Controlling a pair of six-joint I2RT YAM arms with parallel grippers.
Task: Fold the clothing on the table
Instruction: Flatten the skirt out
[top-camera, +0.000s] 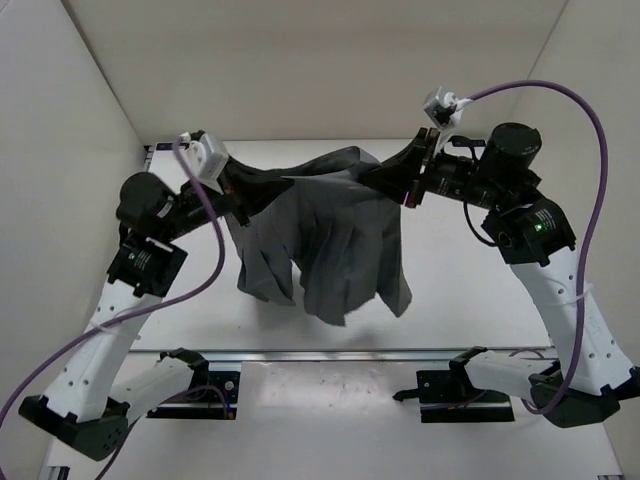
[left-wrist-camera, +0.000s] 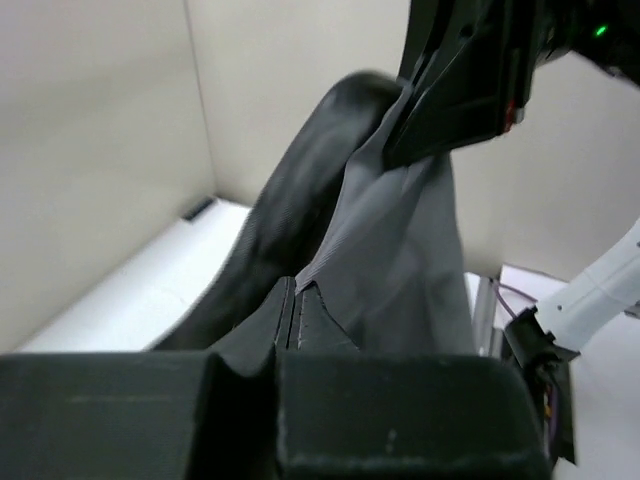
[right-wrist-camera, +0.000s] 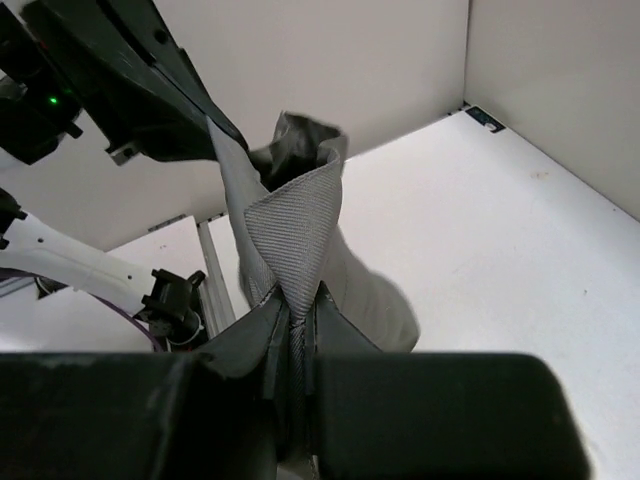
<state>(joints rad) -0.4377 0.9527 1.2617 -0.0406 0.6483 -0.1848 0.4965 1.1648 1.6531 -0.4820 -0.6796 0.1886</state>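
**A:** Starting at the left, what do the left fingers (top-camera: 238, 188) have?

**B:** They are pressed together on one upper corner of the grey pleated skirt (top-camera: 330, 240). The left wrist view shows the left fingers (left-wrist-camera: 286, 312) with no gap between them and a fold of cloth (left-wrist-camera: 400, 250) rising out of the pinch.

**A:** And the skirt itself?

**B:** It is lifted and slung between the two arms above the middle of the white tabletop (top-camera: 470, 290). Its top edge is stretched from one grip to the other, and the rest hangs down in loose, uneven folds. From above I cannot tell whether the hem touches the tabletop.

**A:** What about the right side?

**B:** The right fingers (top-camera: 378, 178) hold the opposite upper corner. In the right wrist view they (right-wrist-camera: 268, 322) are clamped narrow on a peaked fold of grey weave (right-wrist-camera: 300, 220), and the left arm's fingers (right-wrist-camera: 205, 115) grip the far end of the same edge.

**A:** Anything further right?

**B:** A purple cable (top-camera: 592, 180) loops out from the right wrist and down toward that arm's base.
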